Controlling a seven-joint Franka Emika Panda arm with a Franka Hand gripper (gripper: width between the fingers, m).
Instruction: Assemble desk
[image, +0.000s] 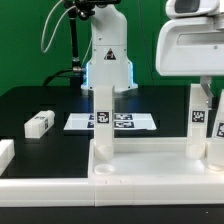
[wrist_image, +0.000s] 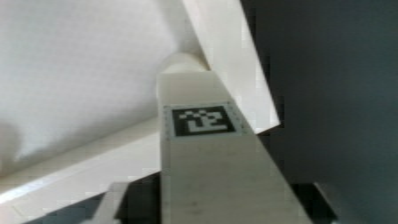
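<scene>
The white desk tabletop (image: 140, 168) lies upside down at the front, rim up. One tagged leg (image: 104, 125) stands upright in its corner socket on the exterior view's left. My gripper (image: 204, 95) hangs at the exterior view's right and is closing on a second tagged leg (image: 199, 120), upright at the tabletop's right corner. In the wrist view this leg (wrist_image: 217, 140) runs from between my dark fingers (wrist_image: 322, 200) down to the tabletop's rim corner (wrist_image: 228, 50). A loose leg (image: 40, 123) lies on the black table to the left.
The marker board (image: 125, 122) lies behind the tabletop, in front of the robot base (image: 108, 65). A white block (image: 5, 155) sits at the left edge. Another white upright piece (image: 215, 135) stands just left of the leg between my fingers.
</scene>
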